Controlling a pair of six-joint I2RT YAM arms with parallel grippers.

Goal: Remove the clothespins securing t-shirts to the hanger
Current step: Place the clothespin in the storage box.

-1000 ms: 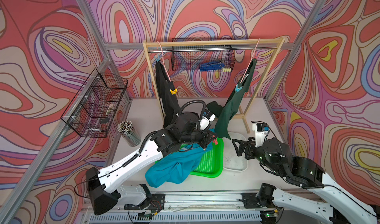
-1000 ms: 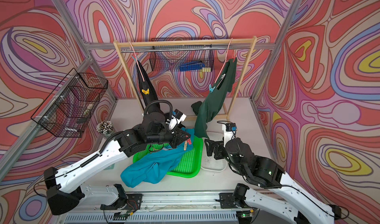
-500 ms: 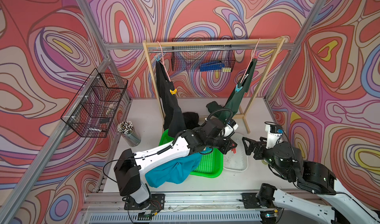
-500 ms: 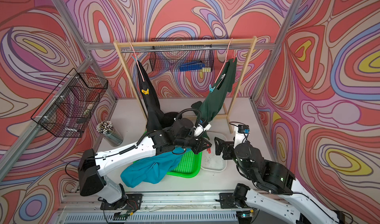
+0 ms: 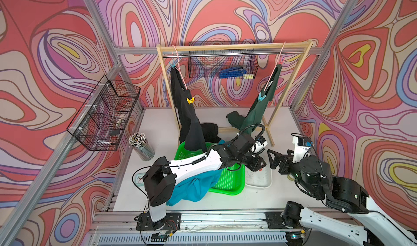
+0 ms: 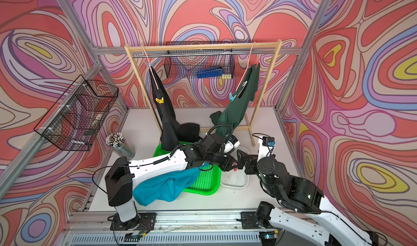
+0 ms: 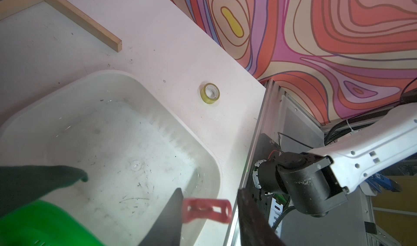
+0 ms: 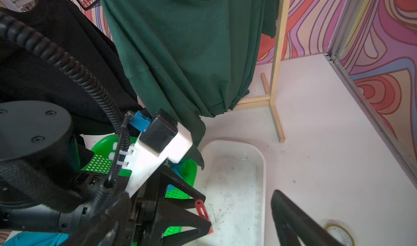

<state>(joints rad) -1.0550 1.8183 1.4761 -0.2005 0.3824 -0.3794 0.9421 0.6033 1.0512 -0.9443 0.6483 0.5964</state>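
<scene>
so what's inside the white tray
In the white tray only a scuffed floor shows. A red clothespin sits in the open left gripper above it; that gripper and the green shirt hide one end.

No legible text appears on any object.

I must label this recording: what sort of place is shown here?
Most likely a robot test cell, not a home: two robot arms on a metal rail, an aluminium frame with patterned walls, and a small wooden clothes rack.
</scene>
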